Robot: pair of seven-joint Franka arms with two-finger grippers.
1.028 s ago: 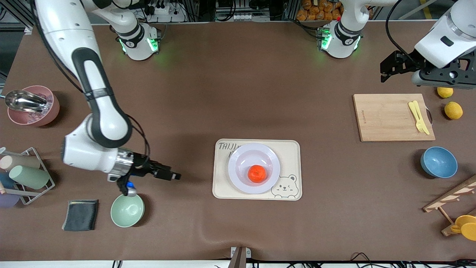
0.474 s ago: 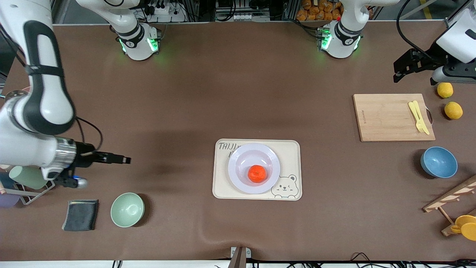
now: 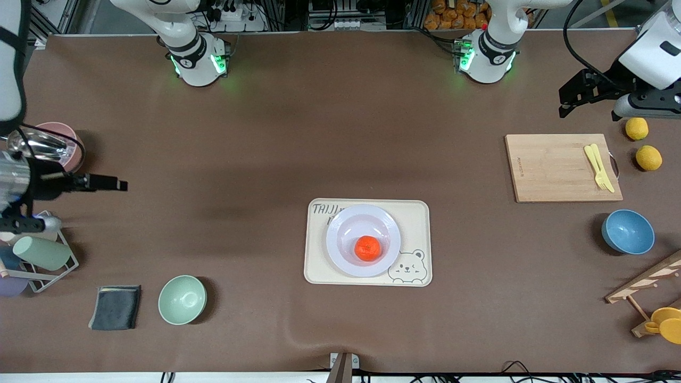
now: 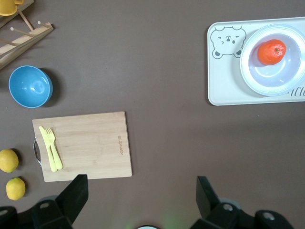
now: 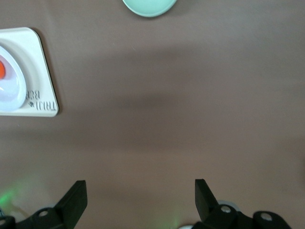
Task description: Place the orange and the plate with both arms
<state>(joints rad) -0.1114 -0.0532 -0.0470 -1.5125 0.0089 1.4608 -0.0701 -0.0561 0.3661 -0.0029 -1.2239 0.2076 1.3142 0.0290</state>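
Both tools empty; one orange on one plate.

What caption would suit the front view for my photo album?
Small red-orange fruit sits on the round pale lavender plate on a cream bear-print tray; both open claws, left and right, hang at the table's ends.

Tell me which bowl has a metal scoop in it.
The pink bowl at the right arm's end of the table, with the scoop resting in it. The green bowl and blue bowl are empty.
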